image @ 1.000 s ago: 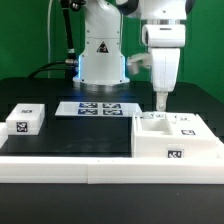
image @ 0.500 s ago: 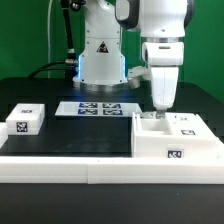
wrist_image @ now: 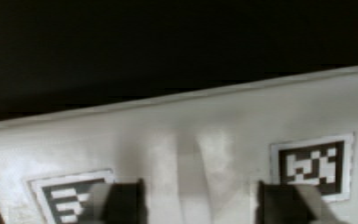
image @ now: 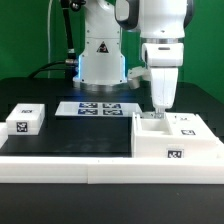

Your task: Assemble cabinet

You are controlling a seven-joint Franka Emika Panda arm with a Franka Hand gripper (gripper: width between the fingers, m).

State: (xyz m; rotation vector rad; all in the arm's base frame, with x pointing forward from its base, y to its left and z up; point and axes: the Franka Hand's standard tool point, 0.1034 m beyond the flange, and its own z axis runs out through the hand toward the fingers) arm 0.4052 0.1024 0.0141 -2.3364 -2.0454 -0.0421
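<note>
The cabinet [image: 175, 140], a white box with square tags, lies at the exterior view's right on the black table, against the white rail. My gripper [image: 158, 110] hangs straight down over the cabinet's left part, fingertips just above or at its top surface. In the wrist view the gripper [wrist_image: 208, 200] is half open and closing. Its two dark fingertips [wrist_image: 119, 200] stand apart over the white cabinet surface [wrist_image: 194, 140], with a faint ridge between them and a tag on either side. Nothing is held.
A small white tagged block [image: 26, 121] sits at the exterior view's left. The marker board [image: 97, 108] lies in the middle in front of the robot base [image: 100, 55]. The long white rail [image: 60, 168] runs along the table's front.
Between one second and half a second ago the hand sank slightly. Since then the hand has stayed in place, but the gripper has begun to close.
</note>
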